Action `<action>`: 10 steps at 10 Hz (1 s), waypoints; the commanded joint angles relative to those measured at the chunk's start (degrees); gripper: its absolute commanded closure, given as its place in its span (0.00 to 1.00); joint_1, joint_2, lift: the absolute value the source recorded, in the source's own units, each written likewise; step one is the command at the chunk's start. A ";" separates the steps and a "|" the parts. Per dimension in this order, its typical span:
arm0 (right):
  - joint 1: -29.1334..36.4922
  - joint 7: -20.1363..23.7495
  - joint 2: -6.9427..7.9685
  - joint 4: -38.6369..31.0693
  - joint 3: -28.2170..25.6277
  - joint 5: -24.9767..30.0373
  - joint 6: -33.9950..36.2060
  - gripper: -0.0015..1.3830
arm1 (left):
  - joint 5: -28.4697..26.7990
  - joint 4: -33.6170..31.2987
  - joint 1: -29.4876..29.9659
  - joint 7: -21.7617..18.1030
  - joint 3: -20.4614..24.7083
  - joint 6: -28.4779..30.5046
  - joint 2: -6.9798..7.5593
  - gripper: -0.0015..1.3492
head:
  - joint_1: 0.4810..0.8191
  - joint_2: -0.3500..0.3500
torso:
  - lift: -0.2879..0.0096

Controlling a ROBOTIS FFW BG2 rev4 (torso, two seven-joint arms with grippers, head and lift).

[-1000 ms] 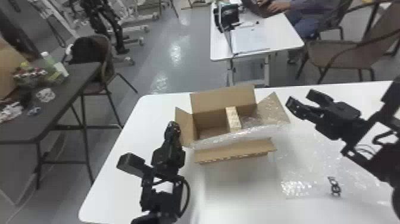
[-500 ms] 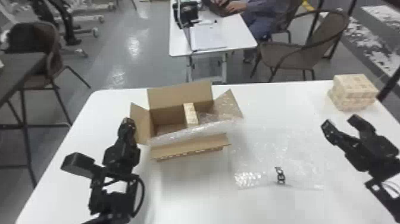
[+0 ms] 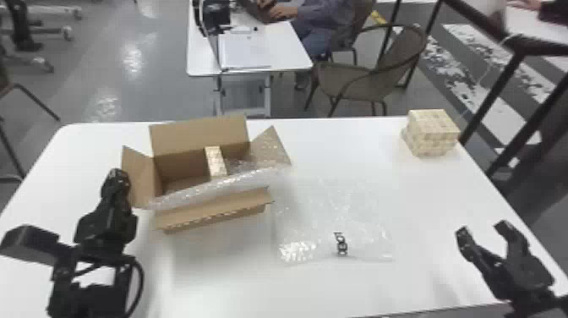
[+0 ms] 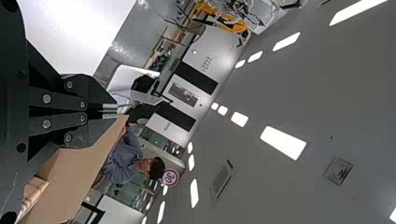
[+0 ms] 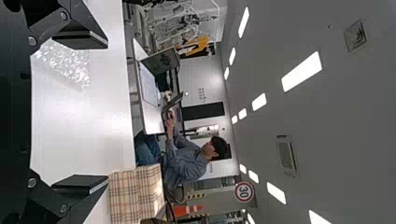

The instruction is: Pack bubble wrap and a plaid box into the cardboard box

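"Any writing?"
"A dark printed mark on the bubble wrap sheet [image 3: 359,211], which lies flat on the white table [image 3: 236,279], right of the open cardboard box [image 3: 198,131]. The right wrist view adds a round, red-rimmed sign [image 5: 244,192] with print, in the room behind."

"And the plaid boxes?"
"A stack of plaid boxes [image 3: 433,133] sits at the table's far right corner; the right wrist view brings out its crossing lines. Another plaid box [image 3: 216,163] stands inside the cardboard box, with more bubble wrap [image 3: 211,186] along the near side."

"Fingers?"
"The left gripper [image 3: 116,175], beside the carton's left flap, has them together, gripping the flap's edge. The right gripper [image 3: 485,229], near the table's right edge, has them wide apart and empty."
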 commanded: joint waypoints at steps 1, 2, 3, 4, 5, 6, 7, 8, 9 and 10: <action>0.56 0.25 0.48 3.46 -1.51 -0.42 -1.60 0.19 | -0.19 0.00 0.41 0.00 0.46 0.03 -0.07 0.89 | 0.63 0.35 | 0.60; 0.65 0.25 0.92 4.25 -1.51 -0.86 -1.60 0.19 | -0.36 0.00 0.49 0.00 0.98 -0.15 -0.25 0.89 | 0.63 0.33 | 0.60; 0.47 0.25 1.19 4.60 -1.51 -0.95 -1.60 0.19 | -1.24 0.00 0.49 0.09 2.30 -0.32 -0.78 0.89 | 0.63 0.33 | 0.60; 0.21 0.51 1.45 4.78 -1.51 -1.12 -1.60 0.19 | -2.91 0.09 0.49 0.27 5.55 0.03 -1.83 0.89 | 0.63 0.33 | 0.60; 0.03 0.69 1.45 4.95 -1.51 -1.30 -1.51 0.19 | -5.46 0.09 0.41 0.18 10.56 1.26 -3.06 0.89 | 0.63 0.36 | 0.60; -0.14 0.95 1.54 5.04 -1.51 -1.48 -1.51 0.19 | -7.57 0.17 0.41 0.27 15.40 1.61 -3.68 0.89 | 0.63 0.38 | 0.60; -0.41 1.13 1.71 5.13 -1.51 -1.56 -1.16 0.19 | -9.33 0.26 0.32 0.97 19.53 1.52 -4.12 0.89 | 0.63 0.47 | 0.60; -0.58 1.30 1.80 5.22 -1.51 -1.56 -0.81 0.19 | -10.29 0.53 0.14 3.08 22.43 0.91 -4.73 0.89 | 0.63 0.51 | 0.60; -1.02 1.83 1.98 5.57 -1.42 -1.56 -0.72 0.19 | -11.26 1.32 -0.74 4.22 25.33 0.38 -5.26 0.89 | 0.63 0.58 | 0.60; -1.55 2.36 2.07 5.92 -1.42 -1.48 -0.55 0.19 | -12.75 2.63 -2.05 4.92 28.76 -0.32 -5.32 0.89 | 0.63 0.65 | 0.60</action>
